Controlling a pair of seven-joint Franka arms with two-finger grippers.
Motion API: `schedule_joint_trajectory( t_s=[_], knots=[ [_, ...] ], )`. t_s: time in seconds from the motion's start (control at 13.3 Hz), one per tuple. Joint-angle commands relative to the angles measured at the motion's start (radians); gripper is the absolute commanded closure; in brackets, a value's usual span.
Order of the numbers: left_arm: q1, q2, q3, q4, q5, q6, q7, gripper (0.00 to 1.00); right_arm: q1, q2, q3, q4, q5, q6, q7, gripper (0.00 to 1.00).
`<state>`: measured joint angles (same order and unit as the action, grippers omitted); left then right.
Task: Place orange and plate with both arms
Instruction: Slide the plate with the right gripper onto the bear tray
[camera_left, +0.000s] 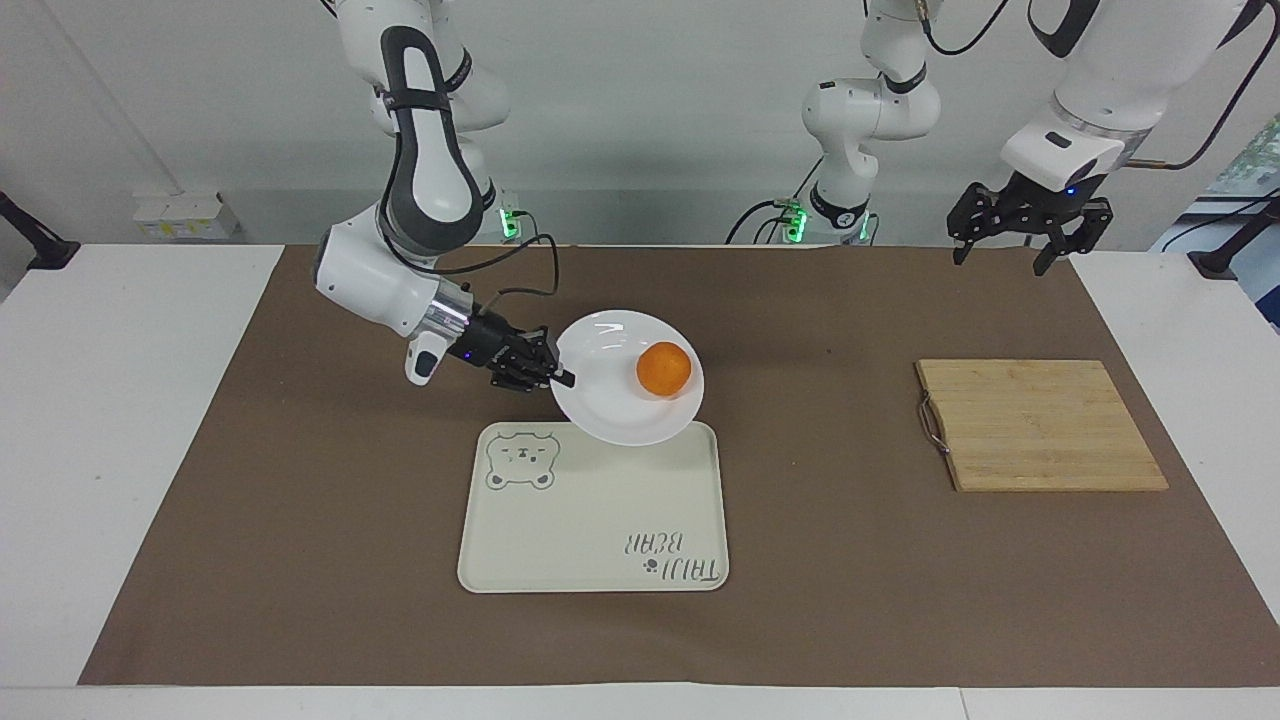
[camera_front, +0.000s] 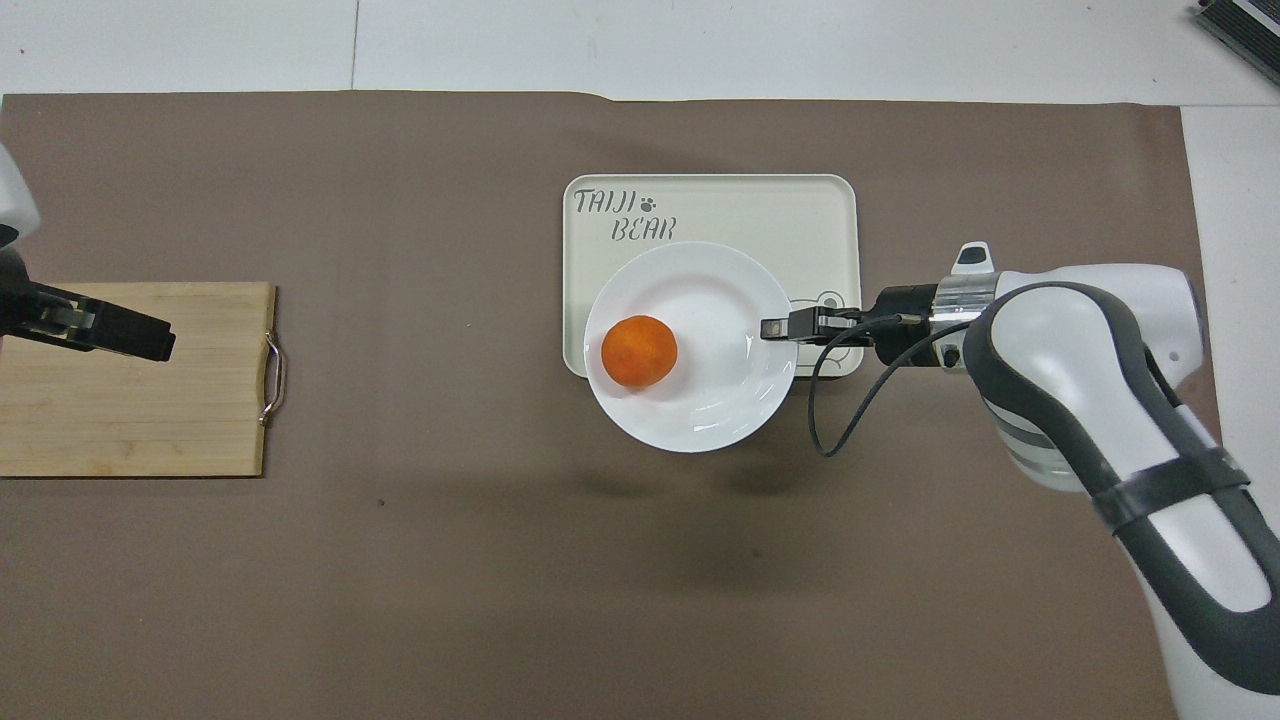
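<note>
On the worktop, the right hand pinches the rim of the plate, held up in the air over the tray's edge nearest the robots, the orange sitting on the plate toward its unheld side. To do this well, I'd keep the plate level so the fruit can't roll, carry it on over the tray's middle, then lower gently. The left hand waits, fingers spread, raised above the cutting board

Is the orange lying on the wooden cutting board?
No, the orange sits on the plate that the right gripper holds by its rim.
</note>
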<state>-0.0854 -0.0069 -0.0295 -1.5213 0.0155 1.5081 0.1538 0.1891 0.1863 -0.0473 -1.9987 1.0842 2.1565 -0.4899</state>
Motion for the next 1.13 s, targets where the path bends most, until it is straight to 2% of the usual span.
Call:
schedule_joint_trajectory(
  t_s=[0.0,0.3,0.53,0.68,1.06],
  knots=[
    [0.01,-0.007,-0.009,0.004,0.014,0.001,-0.01,0.0,-0.034,0.151,0.004,0.192,0.049,-0.04,-0.019,1.0],
    [0.01,-0.007,-0.009,0.003,0.015,0.001,-0.01,0.0,-0.054,0.326,0.006,0.38,0.117,-0.021,-0.007,1.0],
    [0.01,-0.007,-0.009,0.004,0.015,0.001,-0.01,0.0,-0.045,0.412,0.017,0.455,0.138,0.021,-0.007,1.0],
    [0.01,-0.007,-0.009,0.004,0.015,0.001,-0.01,0.0,-0.036,0.435,0.033,0.46,0.138,0.075,-0.01,1.0],
    [0.01,-0.007,-0.009,0.004,0.015,0.001,-0.01,0.0,-0.039,0.449,0.035,0.449,0.089,0.071,-0.038,1.0]
  ],
)
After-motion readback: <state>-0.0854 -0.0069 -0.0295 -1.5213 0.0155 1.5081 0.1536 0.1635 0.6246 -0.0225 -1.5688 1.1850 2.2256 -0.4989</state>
